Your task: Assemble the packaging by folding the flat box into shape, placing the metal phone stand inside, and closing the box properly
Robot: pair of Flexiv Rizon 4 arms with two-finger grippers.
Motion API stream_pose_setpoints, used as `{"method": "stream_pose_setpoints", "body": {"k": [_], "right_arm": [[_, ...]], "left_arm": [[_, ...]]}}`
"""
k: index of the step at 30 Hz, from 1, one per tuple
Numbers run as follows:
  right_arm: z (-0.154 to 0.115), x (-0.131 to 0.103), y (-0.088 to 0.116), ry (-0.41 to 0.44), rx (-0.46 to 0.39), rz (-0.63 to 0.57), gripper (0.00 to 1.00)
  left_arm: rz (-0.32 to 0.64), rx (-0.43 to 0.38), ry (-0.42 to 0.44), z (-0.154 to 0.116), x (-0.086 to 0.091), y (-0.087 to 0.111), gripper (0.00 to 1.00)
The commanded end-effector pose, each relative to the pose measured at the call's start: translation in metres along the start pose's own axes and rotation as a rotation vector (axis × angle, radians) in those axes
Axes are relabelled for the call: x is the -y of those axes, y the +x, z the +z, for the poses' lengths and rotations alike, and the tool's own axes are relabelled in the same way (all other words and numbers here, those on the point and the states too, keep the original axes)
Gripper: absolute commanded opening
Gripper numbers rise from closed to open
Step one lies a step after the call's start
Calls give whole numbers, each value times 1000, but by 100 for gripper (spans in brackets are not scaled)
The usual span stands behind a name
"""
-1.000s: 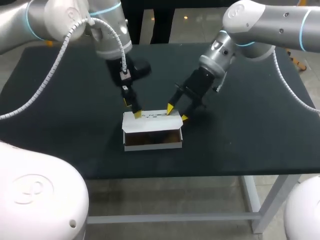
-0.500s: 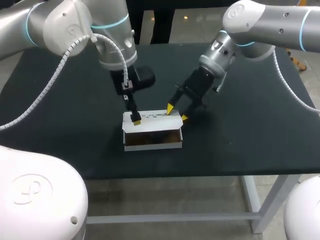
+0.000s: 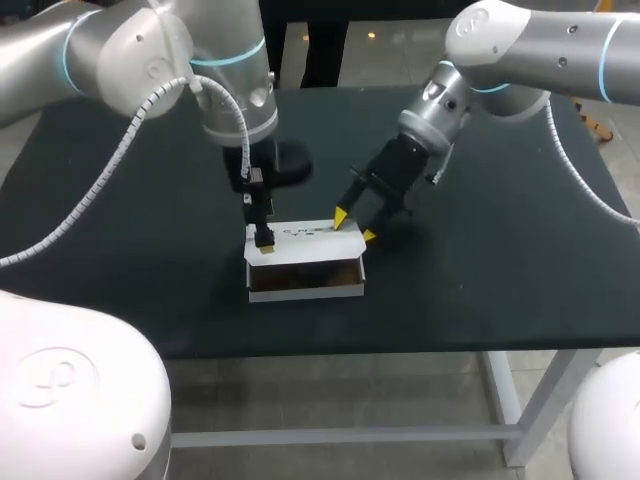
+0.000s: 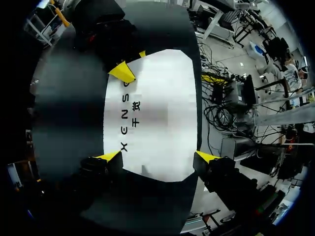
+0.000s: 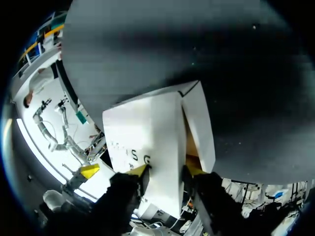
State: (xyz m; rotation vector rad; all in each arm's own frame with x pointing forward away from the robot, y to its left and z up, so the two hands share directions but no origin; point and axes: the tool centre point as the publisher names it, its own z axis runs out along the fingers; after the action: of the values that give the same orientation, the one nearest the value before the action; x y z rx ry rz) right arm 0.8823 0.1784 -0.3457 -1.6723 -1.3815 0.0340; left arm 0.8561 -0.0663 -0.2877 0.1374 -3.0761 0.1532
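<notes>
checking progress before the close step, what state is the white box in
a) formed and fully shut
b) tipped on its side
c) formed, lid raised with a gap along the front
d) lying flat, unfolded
c: in the head view the box stands formed on the table, and its lid slopes up, leaving a brown gap along the front.

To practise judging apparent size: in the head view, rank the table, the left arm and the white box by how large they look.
1. table
2. left arm, enlarged by nearness to the camera
3. white box
</notes>
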Motion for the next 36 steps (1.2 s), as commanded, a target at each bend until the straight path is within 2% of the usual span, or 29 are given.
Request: {"method": "stream_pose_setpoints", "body": {"k": [1, 2, 8, 12, 17, 19, 21, 26, 36], "right_arm": [[-1, -2, 1, 8, 4, 0, 49], [-1, -2, 1, 8, 4, 0, 49], [-1, -2, 1, 8, 4, 0, 49], [-1, -2, 1, 8, 4, 0, 48], [-1, -2, 1, 8, 4, 0, 47], [-1, -2, 1, 8, 4, 0, 47], [-1, -2, 1, 8, 4, 0, 47], [-1, -2, 1, 8, 4, 0, 47], [-1, -2, 1, 8, 4, 0, 47]], "left_arm": [[-13, -21, 13, 4, 0, -6, 98], [-30, -13, 6, 5, 1, -6, 93], [-59, 8, 8, 13, 3, -1, 86], [-70, 33, -4, 20, 5, 3, 71], [-62, 54, -5, 25, 5, 3, 71], [-57, 62, 2, 26, 5, 3, 61], [-58, 79, 1, 27, 5, 4, 58], [-53, 104, -2, 28, 6, 10, 65], [-87, 161, 5, 32, 10, 14, 70]]}}
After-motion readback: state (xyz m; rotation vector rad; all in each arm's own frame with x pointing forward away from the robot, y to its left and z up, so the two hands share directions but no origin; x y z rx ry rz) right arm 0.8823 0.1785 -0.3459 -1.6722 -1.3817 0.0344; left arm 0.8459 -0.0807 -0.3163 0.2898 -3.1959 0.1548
